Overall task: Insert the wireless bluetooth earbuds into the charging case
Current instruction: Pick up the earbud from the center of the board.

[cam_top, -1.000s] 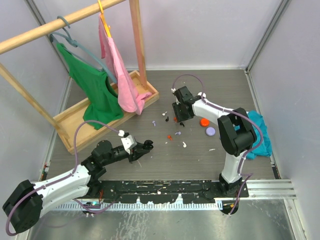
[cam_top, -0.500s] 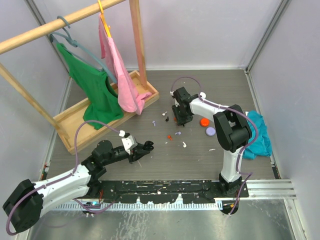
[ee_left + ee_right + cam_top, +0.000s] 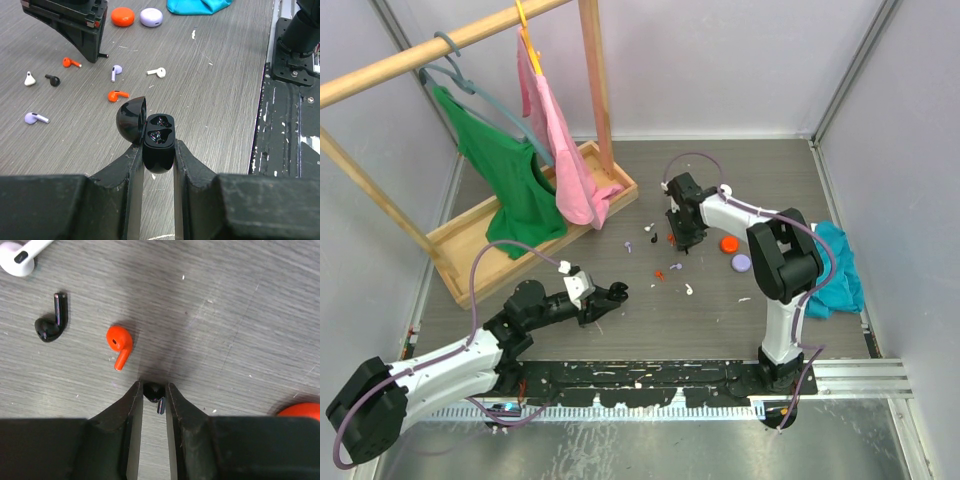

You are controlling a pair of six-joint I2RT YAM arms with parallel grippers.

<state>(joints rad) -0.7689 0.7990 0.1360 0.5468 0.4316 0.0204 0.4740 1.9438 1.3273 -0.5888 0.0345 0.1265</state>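
Note:
My left gripper (image 3: pixel 159 148) is shut on a black charging case (image 3: pixel 159 129) whose lid stands open, with both sockets empty; in the top view it (image 3: pixel 616 291) hovers left of centre. My right gripper (image 3: pixel 153 387) points down at the table and is shut on a black earbud (image 3: pixel 152 391), its stem (image 3: pixel 160 405) sticking back between the fingers. Beside it lie an orange earbud (image 3: pixel 120 343), another black earbud (image 3: pixel 50 325) and a white one (image 3: pixel 19 255). The left wrist view shows more loose buds: lilac (image 3: pixel 116 72), white (image 3: pixel 157 72), orange (image 3: pixel 117 94).
An orange round case (image 3: pixel 728 243) and a lilac one (image 3: pixel 741 263) lie right of the right gripper (image 3: pixel 682 243). A teal cloth (image 3: pixel 840 268) is heaped at the right edge. A wooden rack (image 3: pixel 535 215) with green and pink garments fills the back left.
The right gripper's fingers have closed onto the black earbud after the arm shifted slightly left and down. The left arm and its case have stayed still.

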